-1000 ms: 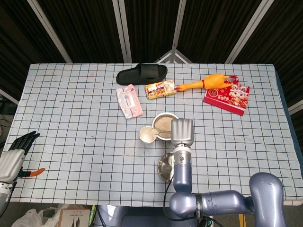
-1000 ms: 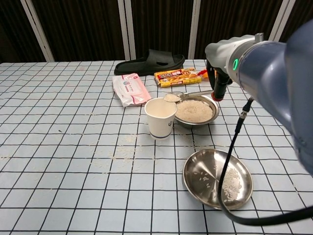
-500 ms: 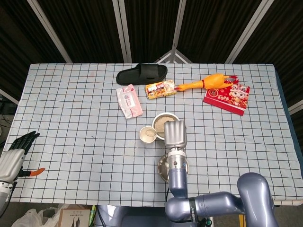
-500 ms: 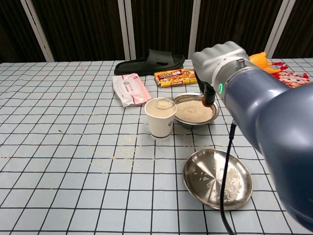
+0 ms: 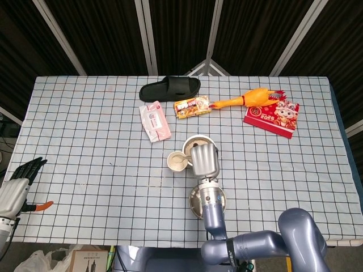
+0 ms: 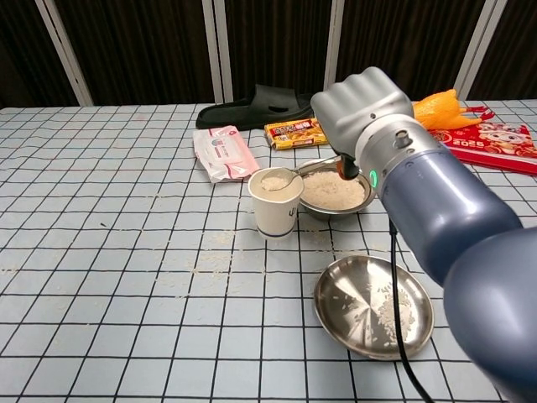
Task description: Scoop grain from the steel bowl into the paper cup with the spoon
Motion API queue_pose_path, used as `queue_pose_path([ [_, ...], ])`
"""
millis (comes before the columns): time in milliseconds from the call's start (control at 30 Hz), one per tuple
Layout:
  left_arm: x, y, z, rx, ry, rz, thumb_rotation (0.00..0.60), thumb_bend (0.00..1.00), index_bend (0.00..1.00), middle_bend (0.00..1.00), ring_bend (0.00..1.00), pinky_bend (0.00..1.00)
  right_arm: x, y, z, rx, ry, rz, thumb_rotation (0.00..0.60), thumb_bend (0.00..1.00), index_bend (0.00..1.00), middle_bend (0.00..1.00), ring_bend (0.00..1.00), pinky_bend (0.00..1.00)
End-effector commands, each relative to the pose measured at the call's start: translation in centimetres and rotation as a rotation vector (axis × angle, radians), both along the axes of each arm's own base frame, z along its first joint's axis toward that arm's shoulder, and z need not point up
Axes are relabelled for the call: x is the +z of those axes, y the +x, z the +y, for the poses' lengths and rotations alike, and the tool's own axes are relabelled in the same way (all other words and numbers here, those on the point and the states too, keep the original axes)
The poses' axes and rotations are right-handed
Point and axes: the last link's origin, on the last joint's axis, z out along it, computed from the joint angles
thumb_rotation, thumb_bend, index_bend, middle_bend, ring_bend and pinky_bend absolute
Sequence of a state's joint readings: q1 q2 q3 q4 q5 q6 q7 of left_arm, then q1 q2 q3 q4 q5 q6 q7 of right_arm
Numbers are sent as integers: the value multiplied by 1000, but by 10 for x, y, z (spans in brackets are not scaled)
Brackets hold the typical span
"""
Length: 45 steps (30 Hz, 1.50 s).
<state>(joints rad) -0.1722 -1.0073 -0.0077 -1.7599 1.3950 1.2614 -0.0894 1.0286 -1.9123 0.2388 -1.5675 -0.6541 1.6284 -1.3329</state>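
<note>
In the chest view the white paper cup point(image 6: 275, 206) stands just left of the steel bowl point(image 6: 336, 191), which is full of white grain. My right hand point(image 6: 362, 113) hangs over the bowl's far side and grips the handle of the metal spoon point(image 6: 280, 179). The spoon's head lies in the cup's mouth with grain in it. From the head view, the right hand point(image 5: 204, 160) covers most of the bowl point(image 5: 197, 139), with the cup point(image 5: 177, 162) to its left. My left hand point(image 5: 20, 180) hovers over the table's left edge, fingers apart, holding nothing.
A second steel dish point(image 6: 373, 306) with a little grain sits near the front, and loose grains lie around the cup. At the back are a black slipper point(image 6: 256, 107), a pink wipes pack point(image 6: 222, 151), a snack box point(image 6: 295, 131), a rubber chicken point(image 5: 252, 97) and a red packet point(image 5: 272, 116).
My right hand has moved left and toward the camera. The spoon head has gone from the cup's right rim down into its mouth. The left hand has stayed still.
</note>
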Motion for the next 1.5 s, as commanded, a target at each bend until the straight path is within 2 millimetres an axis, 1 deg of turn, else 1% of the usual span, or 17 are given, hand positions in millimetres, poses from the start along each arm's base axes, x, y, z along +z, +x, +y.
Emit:
queue_pose_path([
  [33,0,-1,0,9,-6,4,600,0,0,0,0,0,-4,-5,0,66,-7,40,600,679,750,902,979,1000],
  [333,0,0,0,15,-9,12,600,0,0,0,0,0,-8,-14,-3,252,-51,134,600,679,750,902,979,1000],
  [467,0,-1,1,21,-9,15,600,0,0,0,0,0,-7,-19,-3,382,-74,199,600,679,750,902,979,1000],
  [700,-2,-3,-1,37,-34,48,600,0,0,0,0,0,-11,-31,-2,509,-82,260,600,679,750,902,979,1000],
  [900,-3,-3,0,51,-43,61,600,0,0,0,0,0,-15,-39,-1,553,-83,268,600,679,750,902,979,1000],
  [1133,-3,-3,1,58,-46,69,600,0,0,0,0,0,-6,-39,-8,585,-121,247,600,678,750,902,979,1000],
  [1267,-4,-3,1,59,-48,73,600,0,0,0,0,0,-8,-46,-7,598,-107,284,600,679,750,902,979,1000],
  [1400,-4,-3,1,60,-48,76,600,0,0,0,0,0,-4,-45,-8,574,-125,233,600,679,750,902,979,1000],
  [1500,-4,-3,1,61,-50,79,600,0,0,0,0,0,-4,-46,-8,572,-125,245,600,679,750,902,980,1000],
])
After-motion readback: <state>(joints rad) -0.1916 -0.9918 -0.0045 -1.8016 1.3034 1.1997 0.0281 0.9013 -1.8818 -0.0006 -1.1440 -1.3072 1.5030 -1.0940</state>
